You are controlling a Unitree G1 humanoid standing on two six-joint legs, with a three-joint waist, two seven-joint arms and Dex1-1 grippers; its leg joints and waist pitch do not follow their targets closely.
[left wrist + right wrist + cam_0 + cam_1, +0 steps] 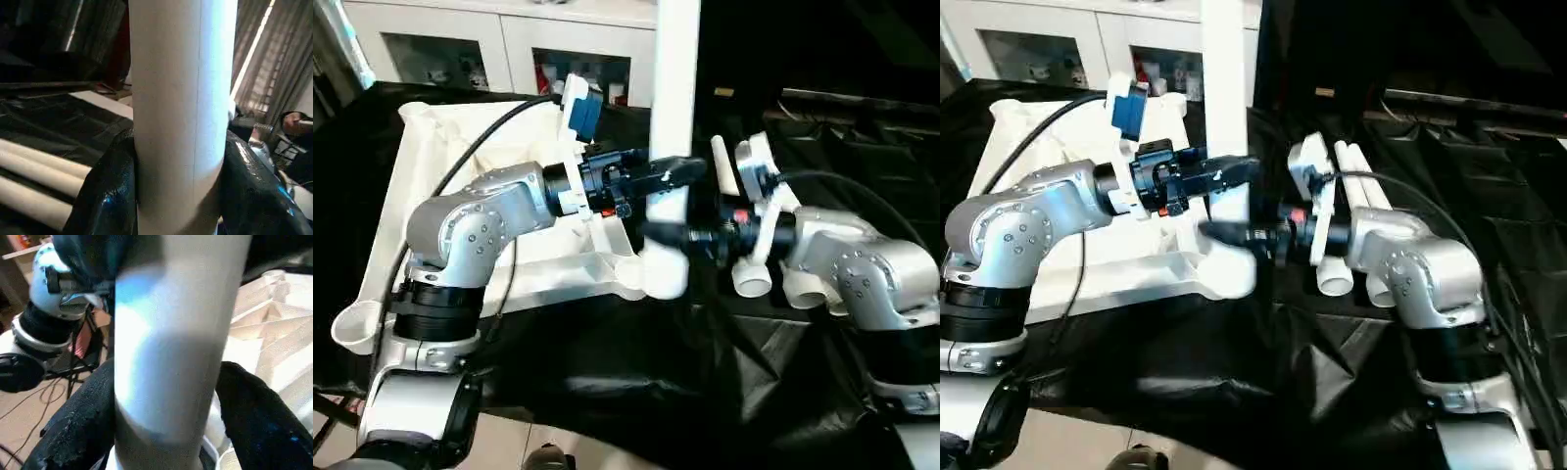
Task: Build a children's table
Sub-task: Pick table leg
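The children's table top (440, 196) lies underside up on black cloth. One white leg (675, 78) is held upright above its near right corner socket (661, 274). My left gripper (671, 176) is shut on this leg partway up; in the left wrist view both fingers (105, 191) press against the leg (181, 98). My right gripper (661, 233) sits lower, near the leg's lower end. It is shut, with its jaws on either side of the leg (171, 357).
More white legs (749, 274) lie side by side on the black cloth behind my right arm. A white cabinet (509, 49) with glass doors stands behind the table top. Another corner socket (352, 328) sits at the near left, by the cloth's edge.
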